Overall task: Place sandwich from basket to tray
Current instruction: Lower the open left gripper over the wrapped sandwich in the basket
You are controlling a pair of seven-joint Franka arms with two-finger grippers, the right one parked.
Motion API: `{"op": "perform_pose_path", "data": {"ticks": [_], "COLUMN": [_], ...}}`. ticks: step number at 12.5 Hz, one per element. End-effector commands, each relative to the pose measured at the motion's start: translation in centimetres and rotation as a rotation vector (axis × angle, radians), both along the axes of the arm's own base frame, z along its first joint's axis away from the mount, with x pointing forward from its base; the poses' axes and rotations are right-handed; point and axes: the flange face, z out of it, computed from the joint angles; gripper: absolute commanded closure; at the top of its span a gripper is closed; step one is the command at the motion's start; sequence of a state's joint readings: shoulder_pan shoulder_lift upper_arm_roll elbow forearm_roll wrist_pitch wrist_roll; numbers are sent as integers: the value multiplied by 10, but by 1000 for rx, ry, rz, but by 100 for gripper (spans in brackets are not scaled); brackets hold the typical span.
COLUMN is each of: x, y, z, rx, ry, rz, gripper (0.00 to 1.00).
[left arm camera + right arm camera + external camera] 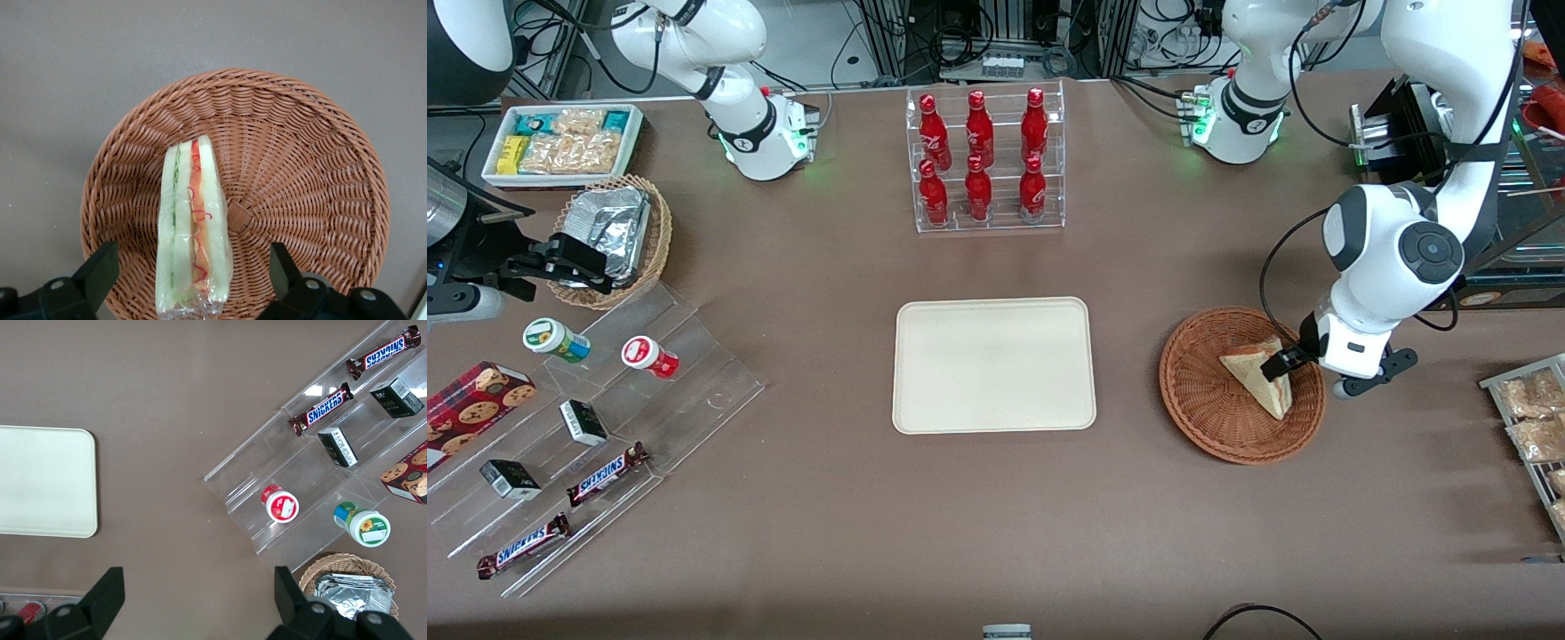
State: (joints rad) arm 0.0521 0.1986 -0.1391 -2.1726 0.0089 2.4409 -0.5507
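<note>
Place: a robotics lab set up as a mock snack shop.
Arms: two white robot arms bolted to the table, green lights glowing at their bases.
Background: cables, power strips and metal racks along the edge of the table farthest from the front camera.
Shop goods: a clear tiered rack of red bottles; clear stepped shelves with Snickers bars, small boxes and cups; a white bin of snack packets; a cookie box.
Serving ware: a cream tray and a wicker basket with a wrapped sandwich.
Gripper: the left arm's gripper hangs over the basket, fingers spread either side of the sandwich.
</note>
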Motion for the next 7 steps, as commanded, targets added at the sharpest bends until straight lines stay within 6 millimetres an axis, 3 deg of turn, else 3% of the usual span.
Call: {"op": "perform_pose_path", "data": {"ticks": [1,7], "x": [-8,-24], "y": [-5,-7], "z": [-9,-31], "rx": [-7,-6], "ry": [0,5], "rz": [23,16], "gripper": [0,0]}}
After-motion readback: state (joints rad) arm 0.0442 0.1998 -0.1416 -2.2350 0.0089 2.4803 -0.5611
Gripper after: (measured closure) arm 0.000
